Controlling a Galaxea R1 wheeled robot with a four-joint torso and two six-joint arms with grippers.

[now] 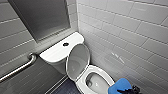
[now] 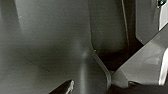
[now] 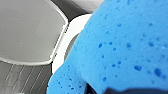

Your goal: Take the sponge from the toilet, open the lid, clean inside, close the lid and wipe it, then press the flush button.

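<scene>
sponge (image 1: 120,84), bright blue and pitted with small holes, is clenched in the right gripper (image 1: 128,90) at the near right of the scene. the dark gripper grasps its near edge. the sponge hangs just beside the right near rim of the toilet (image 1: 100,71); whether it touches the rim cannot be told. in the right wrist view the sponge (image 3: 120,45) looms over the white rim (image 3: 72,32), with the lid (image 3: 27,30) beyond. the lid (image 1: 78,61) stands raised, leaning back toward the tank (image 1: 56,53), and the bowl lies open. a round flush button (image 1: 65,44) sits on the tank top. a metal grab bar (image 1: 17,68) runs along the left wall, and a white tiled wall (image 1: 130,32) closes in on the right, near the toilet.
</scene>
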